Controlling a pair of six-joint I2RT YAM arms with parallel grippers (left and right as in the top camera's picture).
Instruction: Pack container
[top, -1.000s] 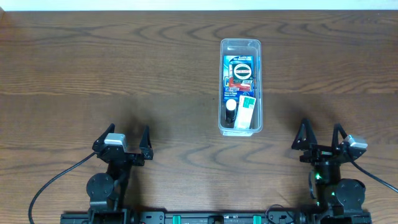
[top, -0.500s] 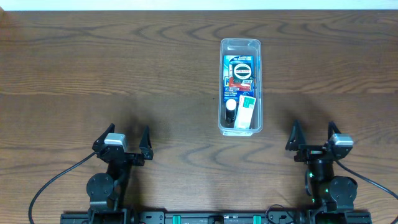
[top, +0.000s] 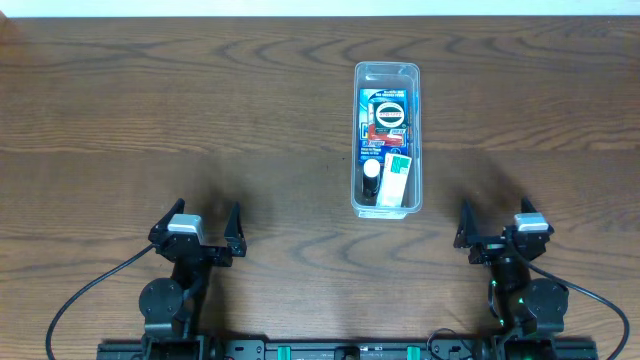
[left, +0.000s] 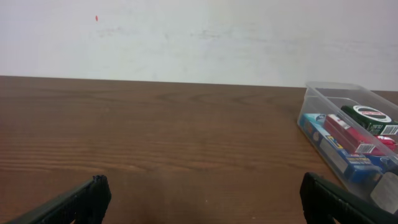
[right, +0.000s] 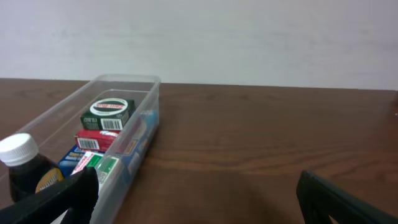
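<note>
On table (top: 150, 120), right of centre: container (top: 387, 75) standing lengthwise, away from both arms.
Contents: green box (top: 387, 107), red box (top: 385, 131), bottle (top: 371, 172) with white cap, white-and-green box (top: 397, 175); all inside.
Left gripper (top: 207, 214): near edge, jaws wide apart, holding nothing, well apart from container.
Right gripper (top: 494, 212): near edge, jaws wide apart, holding nothing, nearer the container, not touching.
Surroundings: dark wood grain underfoot; white wall (left: 186, 31) behind.
</note>
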